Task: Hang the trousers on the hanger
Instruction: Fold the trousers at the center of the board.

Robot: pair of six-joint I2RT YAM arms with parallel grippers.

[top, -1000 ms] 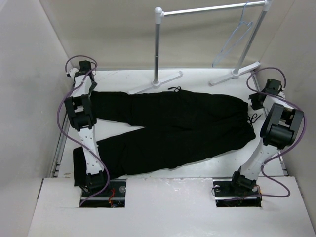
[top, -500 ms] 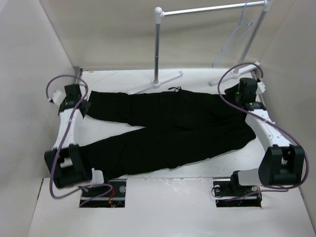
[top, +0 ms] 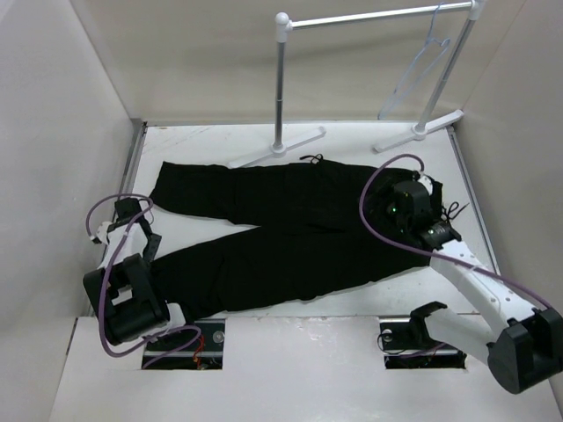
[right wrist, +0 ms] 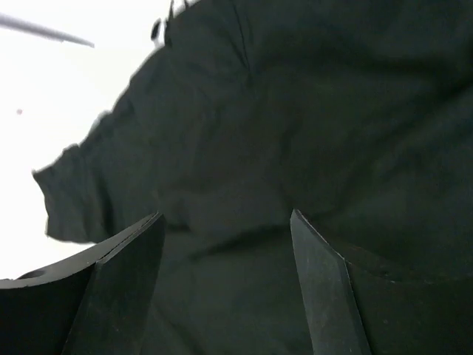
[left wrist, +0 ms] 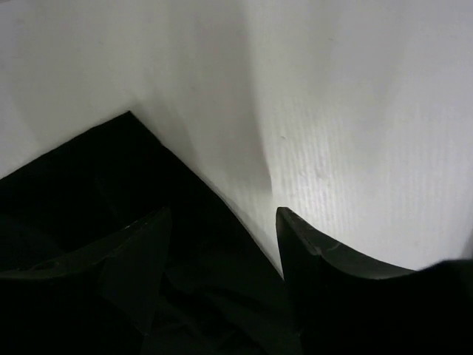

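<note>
Trousers [top: 299, 229] lie flat across the tabletop [top: 352, 145], legs to the left and waist to the right, not yet lifted. Nearest me, my left gripper [left wrist: 223, 214] hangs over a corner of a leg cuff, jaws apart and empty. My right gripper [right wrist: 226, 214] hovers above the waist end, jaws likewise parted. Far back, the hanger [top: 415, 75] hangs on the rack [top: 369, 18]. My worry is pinching only one layer, so the slack cloth sags, drags or slips on the long carry.
</note>
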